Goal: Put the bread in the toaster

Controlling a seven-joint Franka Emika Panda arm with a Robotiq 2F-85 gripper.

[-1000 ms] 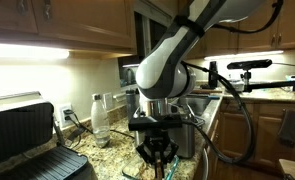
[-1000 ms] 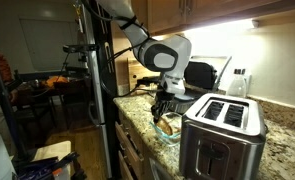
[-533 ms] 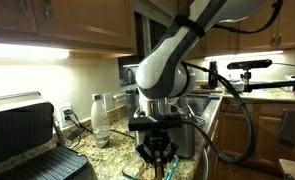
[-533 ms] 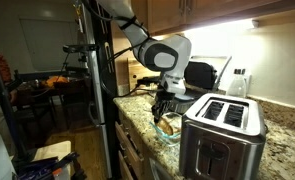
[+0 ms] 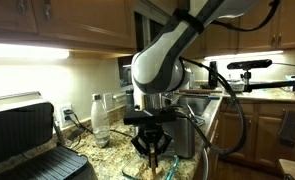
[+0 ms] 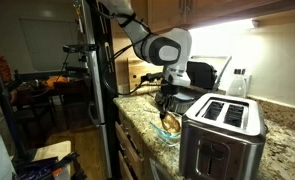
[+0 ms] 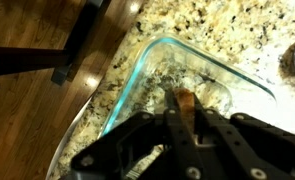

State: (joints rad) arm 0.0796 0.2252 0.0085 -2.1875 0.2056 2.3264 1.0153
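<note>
Exterior view, kitchen side: the arm reaches down at frame centre and the gripper point(image 5: 152, 149) hangs low over the counter with its fingers drawn together. What is between them is too small to make out here. A black-and-silver grill point(image 5: 27, 140) stands open at lower left, with a clear bottle point(image 5: 99, 118) by the wall behind it.

Exterior view, from the counter's end: the gripper point(image 6: 169, 113) points down at centre frame, just left of the toaster point(image 6: 225, 132), which fills the lower right with its two slots facing up. A tan piece, the bread point(image 6: 172, 124), is pinched at the fingertips – just above a glass dish point(image 6: 160, 130) on the speckled stone counter point(image 6: 137, 108). The bread is beside the toaster and lower than its top.

Wrist view: the fingers of the gripper point(image 7: 185, 116) are nearly closed on the bread point(image 7: 187, 100), which stands on edge between them. The glass dish point(image 7: 137, 75) lies right beneath – the counter point(image 7: 217, 25) is at upper right and the wood floor point(image 7: 32, 35) at upper left.
</note>
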